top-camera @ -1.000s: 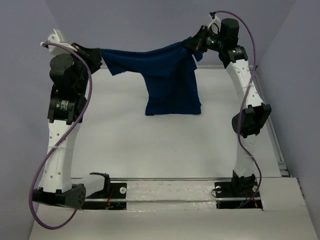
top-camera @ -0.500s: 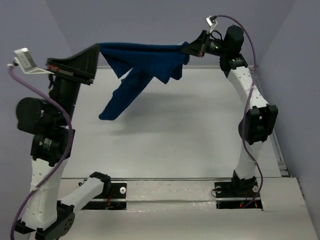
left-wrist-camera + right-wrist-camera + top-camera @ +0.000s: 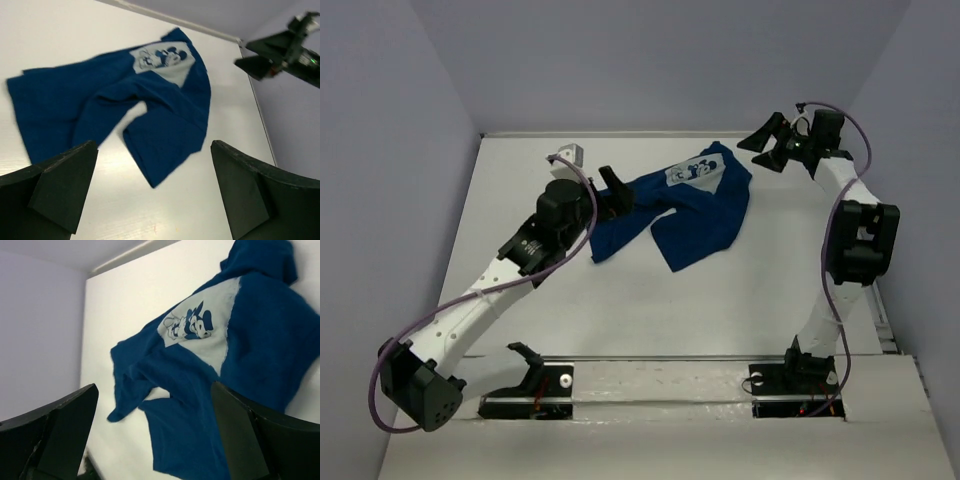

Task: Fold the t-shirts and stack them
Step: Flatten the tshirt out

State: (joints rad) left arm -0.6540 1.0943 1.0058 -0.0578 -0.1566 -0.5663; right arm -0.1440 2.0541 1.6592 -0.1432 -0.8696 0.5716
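Lying rumpled on the counter [image 3: 620,300], print up, the navy t-shirt [image 3: 690,205] stretched lengthwise between my hands: my left hand [image 3: 616,192] gaped empty at its left end, the nearer one; my right hand [image 3: 763,150] gaped empty just off its right corner.

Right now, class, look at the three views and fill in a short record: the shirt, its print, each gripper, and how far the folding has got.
t-shirt: dark blue, lying rumpled on the table, unfolded
print: pale Mickey Mouse square, facing up
left gripper: open, empty, over the shirt's edge
right gripper: open, empty, clear of the shirt
folding: not yet begun; one shirt in view
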